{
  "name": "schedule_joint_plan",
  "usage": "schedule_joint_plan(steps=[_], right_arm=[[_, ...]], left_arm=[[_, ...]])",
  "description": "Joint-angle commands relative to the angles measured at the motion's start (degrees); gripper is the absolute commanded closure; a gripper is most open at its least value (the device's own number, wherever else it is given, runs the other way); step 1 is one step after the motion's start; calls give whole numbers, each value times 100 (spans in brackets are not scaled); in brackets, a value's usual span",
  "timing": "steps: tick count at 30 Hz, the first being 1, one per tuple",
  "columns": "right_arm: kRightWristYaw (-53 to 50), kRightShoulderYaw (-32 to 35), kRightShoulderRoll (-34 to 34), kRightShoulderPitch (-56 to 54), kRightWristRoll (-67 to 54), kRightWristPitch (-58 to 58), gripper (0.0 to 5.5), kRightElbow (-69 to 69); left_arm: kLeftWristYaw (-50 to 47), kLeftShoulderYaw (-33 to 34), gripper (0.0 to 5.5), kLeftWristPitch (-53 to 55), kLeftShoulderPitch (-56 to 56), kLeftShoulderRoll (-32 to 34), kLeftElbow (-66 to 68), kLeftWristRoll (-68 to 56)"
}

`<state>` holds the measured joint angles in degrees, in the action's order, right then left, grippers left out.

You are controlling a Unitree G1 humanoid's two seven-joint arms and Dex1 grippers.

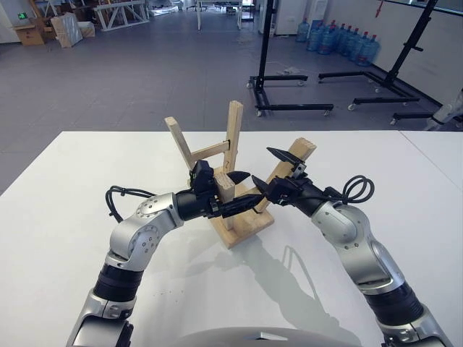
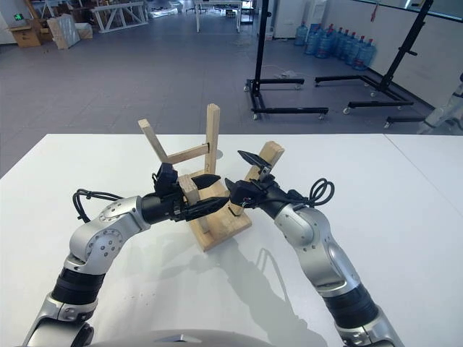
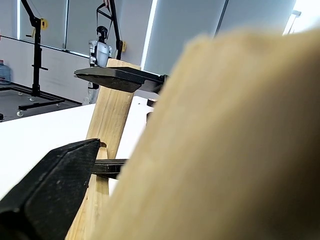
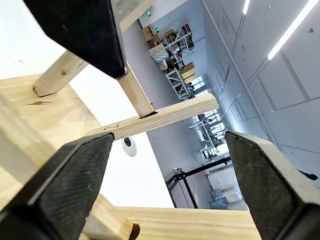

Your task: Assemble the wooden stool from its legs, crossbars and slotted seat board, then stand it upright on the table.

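Stool half-built, upside down on the white counter (image 1: 72,188). The seat board (image 1: 246,230) lies flat just past mid-counter with four legs sticking up from it. The two far legs, a tilted far-left leg (image 1: 177,137) and a tall far leg (image 1: 233,126), are joined by a crossbar (image 1: 208,152). The near leg (image 1: 225,188) is short. The right leg (image 1: 302,150) leans outward to the right.

The left end effector (image 1: 244,190) comes in from the left at the upper part of the near leg. It is closed to a narrow gap around that leg, one finger on the far side and one on the near side, and looks clamped on it. In the left wrist view the leg sits right against the camera as a big blurred slab of wood.

The right end effector (image 1: 261,173) sits between the near leg and the right leg, above the seat board. It is spread wide and holds nothing. Its upper fingertip is in the air near the right leg's top. Its lower fingertip is just beside the left end effector's lower finger; contact cannot be told. In the right wrist view the crossbar and far legs show through the gap.

The two end effectors face each other, tips nearly meeting over the board.
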<state>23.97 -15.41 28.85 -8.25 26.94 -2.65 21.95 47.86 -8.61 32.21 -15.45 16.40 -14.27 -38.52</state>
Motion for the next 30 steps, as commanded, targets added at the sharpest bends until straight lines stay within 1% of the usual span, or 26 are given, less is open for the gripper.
schedule_joint_plan(steps=[1,3,5,8,10,13,15,18,23,27,30], right_arm=[[-228,-66,-54,49,-165,718,140,-567],[-521,223,-109,-87,-330,1034,140,-608],[-739,624,-233,-291,-743,1247,140,-570],[-999,1506,-546,-776,-1916,1327,140,-378],[-1101,2085,-673,-1140,-2719,1081,140,-423],[-721,2752,-736,-1423,-4449,-331,140,-998],[-437,3047,-823,-1283,-5676,-1302,140,-1125],[-225,3098,-970,-919,-6658,-2085,140,-902],[-316,3059,-1333,-637,-7554,-2686,140,-566],[-391,2729,-1217,-526,-7158,-2843,140,-471],[-342,2319,-1139,-469,-6865,-2889,140,-163]], left_arm=[[-67,-19,140,-58,-14,-49,61,104],[-63,-21,140,-64,-14,-55,67,120],[-53,-15,140,-65,-14,-52,68,127],[-23,-2,140,-59,-17,-34,77,139],[-10,1,140,-50,-14,-17,73,139],[20,-11,140,-55,-54,-7,120,155],[59,-25,140,-72,-104,-1,176,178],[121,-28,140,-89,-148,13,226,213],[189,-34,140,-89,-159,36,241,252],[208,-40,140,-79,-165,63,252,267],[239,-46,140,-70,-174,70,266,273]])
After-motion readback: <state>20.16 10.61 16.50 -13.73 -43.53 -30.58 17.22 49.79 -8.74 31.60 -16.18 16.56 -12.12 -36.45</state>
